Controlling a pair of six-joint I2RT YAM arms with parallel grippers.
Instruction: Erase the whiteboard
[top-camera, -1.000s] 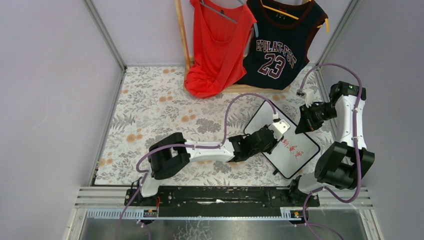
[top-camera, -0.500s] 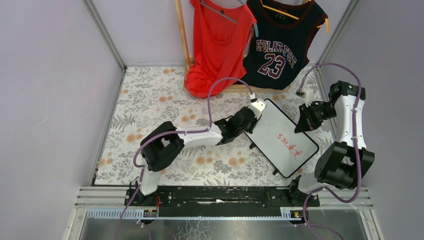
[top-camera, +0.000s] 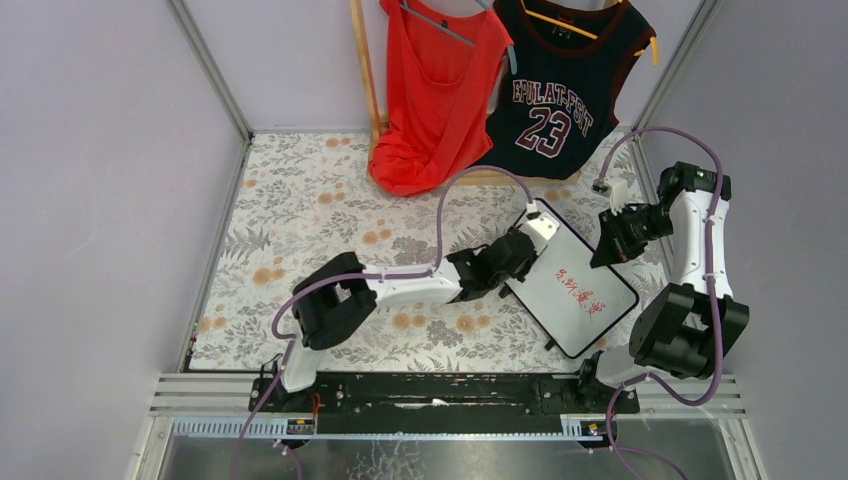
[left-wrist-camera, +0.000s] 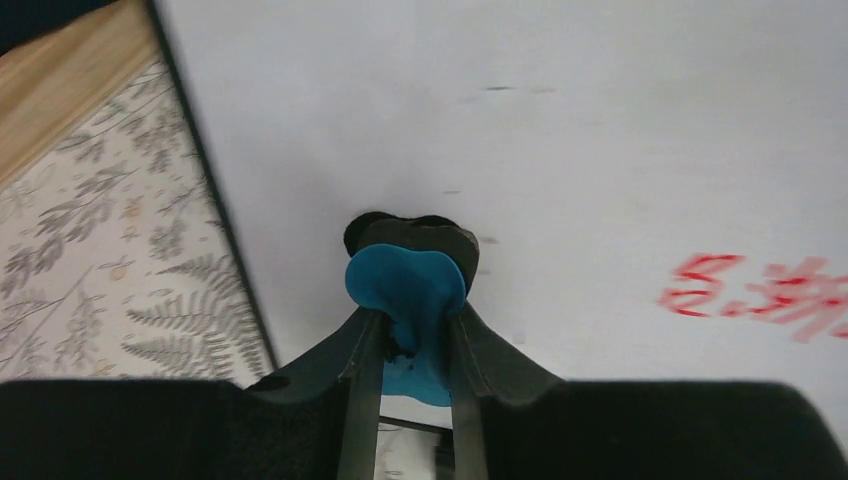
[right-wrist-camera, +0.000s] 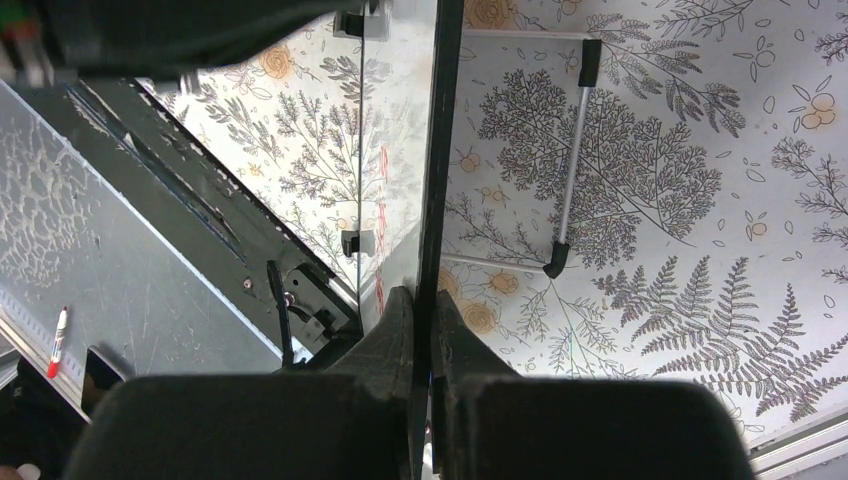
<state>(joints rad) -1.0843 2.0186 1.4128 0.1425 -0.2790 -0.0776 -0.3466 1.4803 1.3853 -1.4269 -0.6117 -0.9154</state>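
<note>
Right of centre in the overhead view, the flat white rectangular whiteboard (top-camera: 590, 270) with a thin black frame lies tilted over the floral-printed tablecloth (top-camera: 320, 200). One corner points toward the lower right of the frame. Red handwriting (top-camera: 582, 292) crosses its lower half and looks the same as half a second ago, and the board itself has not shifted.

The left gripper (top-camera: 527, 245) has moved. Half a second ago it sat at the board's upper-left corner, and it is now a little lower and further right, over the upper part of the white surface. In the left wrist view the left gripper (left-wrist-camera: 410, 325) pinches a blue eraser pad (left-wrist-camera: 405, 285) with a dark felt face between its two black fingers (left-wrist-camera: 362, 345). The pad is pressed against bare white board, with the red handwriting (left-wrist-camera: 760, 290) well off toward the right edge of that frame.

The right gripper (top-camera: 607, 250) sits where it was, at the board's upper-right edge. Its wrist view shows the whiteboard (right-wrist-camera: 437, 150) edge-on, with the right gripper (right-wrist-camera: 423, 315) pressed tight on the black frame. A thin metal stand leg with black feet (right-wrist-camera: 570, 160) shows behind the board.

At the top of the overhead frame, a red sleeveless top (top-camera: 430, 90) and a dark jersey numbered 23 (top-camera: 560, 90) hang on a wooden rack (top-camera: 365, 60).
</note>
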